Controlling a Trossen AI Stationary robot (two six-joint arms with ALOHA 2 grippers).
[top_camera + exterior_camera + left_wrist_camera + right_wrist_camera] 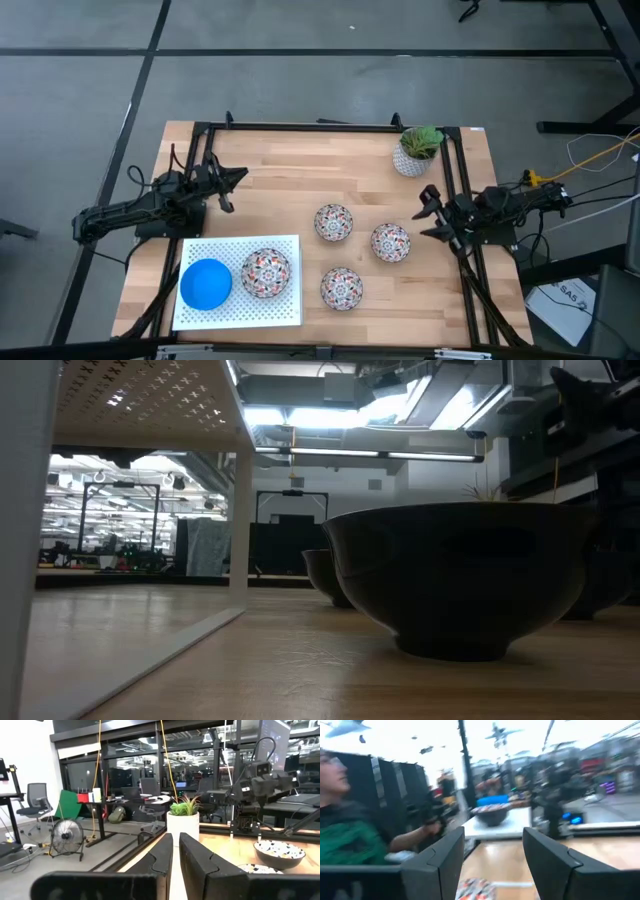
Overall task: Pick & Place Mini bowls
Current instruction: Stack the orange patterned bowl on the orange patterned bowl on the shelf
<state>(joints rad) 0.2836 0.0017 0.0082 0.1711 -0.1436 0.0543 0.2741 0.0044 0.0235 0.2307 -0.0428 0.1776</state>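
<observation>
Even overhead light, soft shadows. Low view: bowl (455, 575) backlit, silhouetted by ceiling lights. Right wrist view motion-blurred.

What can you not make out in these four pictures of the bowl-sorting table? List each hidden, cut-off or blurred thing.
- Low view: the nearest bowl is a dark silhouette against the room's lights, so its pattern is unreadable.
- Low view: the white tray is cut off by the picture's edge; its contents are unseen.
- Right wrist view: motion blur smears the bowl on the tray.
- High view: whether the blue bowl is one bowl or a stack cannot be told from above.
</observation>
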